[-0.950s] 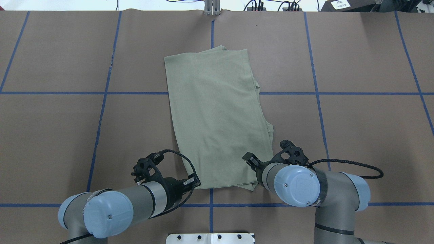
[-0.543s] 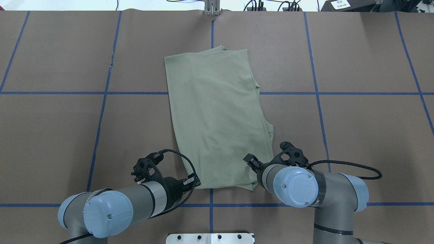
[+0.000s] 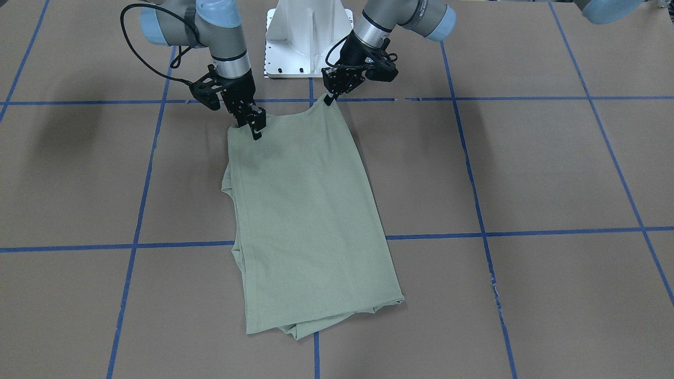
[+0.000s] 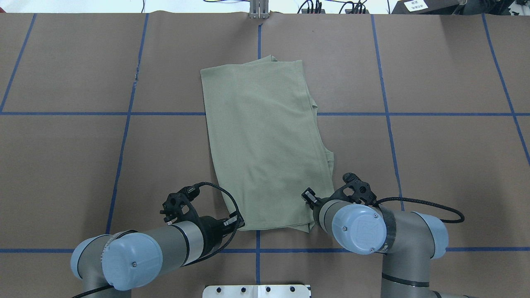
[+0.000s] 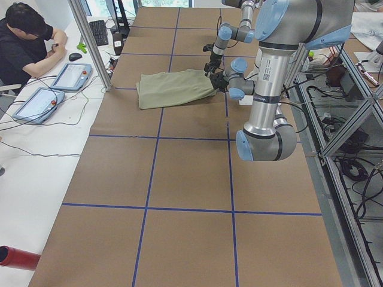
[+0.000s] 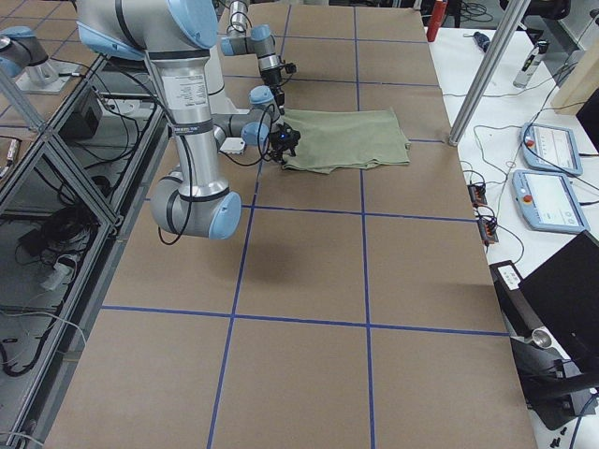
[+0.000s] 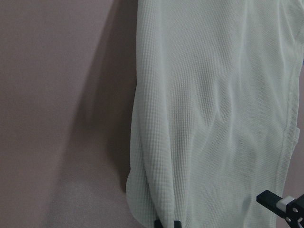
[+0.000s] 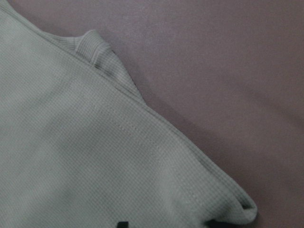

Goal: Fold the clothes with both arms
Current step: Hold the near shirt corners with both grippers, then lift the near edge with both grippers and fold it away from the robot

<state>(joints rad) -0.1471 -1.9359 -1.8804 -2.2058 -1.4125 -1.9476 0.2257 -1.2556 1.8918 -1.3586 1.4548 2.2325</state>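
The pale green shirt (image 4: pixel 265 145) lies folded into a long strip down the middle of the brown table (image 4: pixel 434 165). My left gripper (image 4: pixel 238 224) is shut on its near left corner, and in the front-facing view that corner is pulled up into a small peak at the gripper (image 3: pixel 329 99). In the left wrist view the fingertips (image 7: pixel 164 223) sit close together on the cloth. My right gripper (image 4: pixel 313 205) is at the near right corner. It stands open, with its jaws either side of the bunched hem (image 8: pixel 240 209) and one fingertip (image 8: pixel 122 224) in view.
The white base pedestal (image 4: pixel 256 290) stands at the near table edge between the arms. Blue tape lines (image 4: pixel 389 114) grid the table. A person (image 5: pixel 27 42) sits at a side desk with pendants (image 5: pixel 72 75), beyond a metal post (image 5: pixel 90 45).
The right arm has shifted slightly towards the robot, and its visible finger has drawn in over the shirt corner. The left arm and the shirt have not moved.
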